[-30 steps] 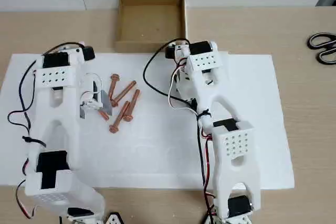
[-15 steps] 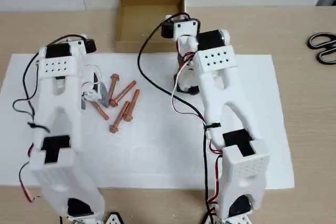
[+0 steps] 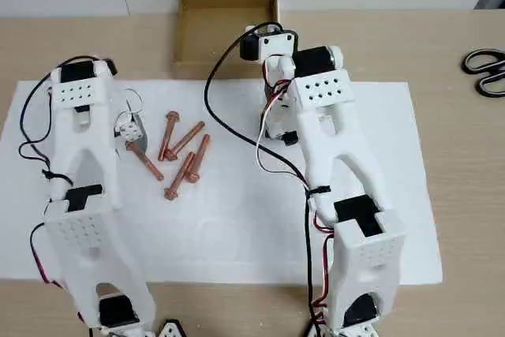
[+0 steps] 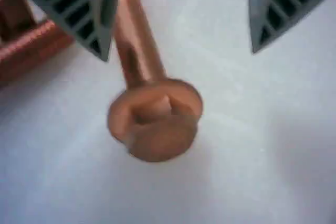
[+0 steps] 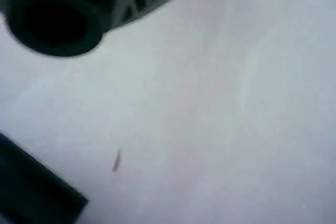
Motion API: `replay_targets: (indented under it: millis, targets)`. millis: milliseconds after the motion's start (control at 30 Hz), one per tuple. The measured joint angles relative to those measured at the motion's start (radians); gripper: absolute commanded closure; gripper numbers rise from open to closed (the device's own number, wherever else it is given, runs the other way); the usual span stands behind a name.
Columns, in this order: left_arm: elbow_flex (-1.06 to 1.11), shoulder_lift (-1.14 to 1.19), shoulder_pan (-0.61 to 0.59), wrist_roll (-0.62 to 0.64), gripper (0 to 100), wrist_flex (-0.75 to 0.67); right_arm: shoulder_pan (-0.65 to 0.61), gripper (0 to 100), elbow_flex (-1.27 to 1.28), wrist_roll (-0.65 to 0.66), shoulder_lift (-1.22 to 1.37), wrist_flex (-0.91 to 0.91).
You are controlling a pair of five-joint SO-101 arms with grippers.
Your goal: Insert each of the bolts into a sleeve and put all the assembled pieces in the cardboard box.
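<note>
Several copper bolts (image 3: 185,155) lie loose on the white sheet (image 3: 237,226), left of centre. My left gripper (image 3: 130,133) is low over the leftmost one and open. In the left wrist view that bolt (image 4: 155,121) lies head toward the camera, its shaft running between the two fingers (image 4: 79,9) and close against one of them. My right gripper (image 3: 276,120) hangs low over the sheet near its far edge, just in front of the cardboard box (image 3: 227,57). A black sleeve (image 5: 52,22) sits right at it, seen end-on.
Scissors (image 3: 485,69) lie on the wooden table at the far right. Another dark object (image 5: 31,192) lies on the sheet near the right gripper. Black cables loop beside both arms. The near half of the sheet is bare.
The left arm has stretched away from me, its gripper sliding left to the leftmost bolt. The right arm swung up and toward the box a second ago and has since stayed nearly still.
</note>
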Motion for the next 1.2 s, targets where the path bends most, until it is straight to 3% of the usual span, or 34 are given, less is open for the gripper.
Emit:
replay_targets:
  millis: [167, 367, 767, 1033, 1200]
  targets:
    - [-0.003, 0.048, 0.002, 0.069, 85, -0.02, 0.002, 99.5, 0.0, 0.0, 0.0, 0.0]
    - [-0.008, 0.08, 0.011, 0.084, 95, -0.063, 0.0, 99.5, 0.0, 0.0, 0.0, 0.0]
    - [-0.037, 0.087, 0.017, 0.107, 98, -0.086, 0.0, 99.5, 0.012, 0.0, 0.0, 0.002]
    - [-0.327, 0.092, 0.017, -0.06, 98, -0.005, 0.002, 99.5, 0.012, 0.0, -0.02, 0.002]
    - [-0.359, 0.002, 0.046, -0.091, 99, 0.005, -0.014, 99.5, 0.012, 0.0, -0.163, 0.002]
